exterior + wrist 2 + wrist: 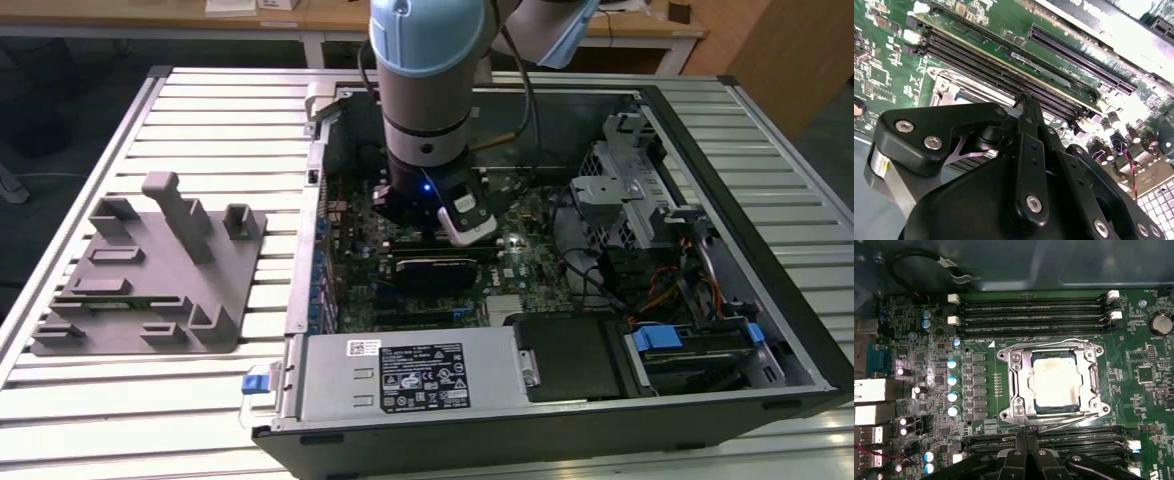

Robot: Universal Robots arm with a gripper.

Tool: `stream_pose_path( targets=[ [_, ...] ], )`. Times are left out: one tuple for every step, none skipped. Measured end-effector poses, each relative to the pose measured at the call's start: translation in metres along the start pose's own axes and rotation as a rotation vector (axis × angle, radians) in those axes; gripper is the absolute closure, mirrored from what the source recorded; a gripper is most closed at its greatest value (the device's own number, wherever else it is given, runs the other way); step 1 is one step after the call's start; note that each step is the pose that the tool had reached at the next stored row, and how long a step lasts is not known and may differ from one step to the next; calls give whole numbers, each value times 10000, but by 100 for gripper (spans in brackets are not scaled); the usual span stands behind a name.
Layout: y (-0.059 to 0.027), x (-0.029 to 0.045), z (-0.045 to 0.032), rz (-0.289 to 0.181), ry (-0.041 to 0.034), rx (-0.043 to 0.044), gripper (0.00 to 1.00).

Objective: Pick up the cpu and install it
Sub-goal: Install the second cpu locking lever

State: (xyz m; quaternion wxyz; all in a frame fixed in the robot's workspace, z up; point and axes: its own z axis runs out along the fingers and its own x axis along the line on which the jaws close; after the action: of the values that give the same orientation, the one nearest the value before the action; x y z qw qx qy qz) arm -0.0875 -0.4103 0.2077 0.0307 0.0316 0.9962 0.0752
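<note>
The cpu, a flat silver-grey square, lies inside the metal-framed socket on the green motherboard, with the frame down around its edges. My gripper is shut, its two black fingers pressed together with nothing between them. The tips hover just beside the socket's edge, over the nearer bank of memory slots. The second wrist view has the same closed fingers above the slots and a corner of the socket. In the exterior view the arm reaches down into the open computer case over the socket.
A grey plastic fixture plate with upright pegs sits on the slatted table at the exterior view's left. Inside the case are the power supply, drive cage and loose cables. Case walls hem in the arm.
</note>
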Motion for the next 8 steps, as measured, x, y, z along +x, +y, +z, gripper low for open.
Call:
stream_pose_path(
  targets=[
    [-3, 8, 5, 3, 4, -53, 89],
    [-4, 15, 10, 7, 7, -111, 89],
    [-6, 22, 15, 11, 11, -171, 89],
    [-7, 27, 20, 12, 14, -215, 89],
    [-8, 30, 26, 15, 16, -252, 89],
    [-9, 32, 33, 19, 18, -293, 89],
    [-10, 34, 38, 22, 20, -328, 89],
    [-12, 36, 41, 24, 21, -359, 89]
  ],
)
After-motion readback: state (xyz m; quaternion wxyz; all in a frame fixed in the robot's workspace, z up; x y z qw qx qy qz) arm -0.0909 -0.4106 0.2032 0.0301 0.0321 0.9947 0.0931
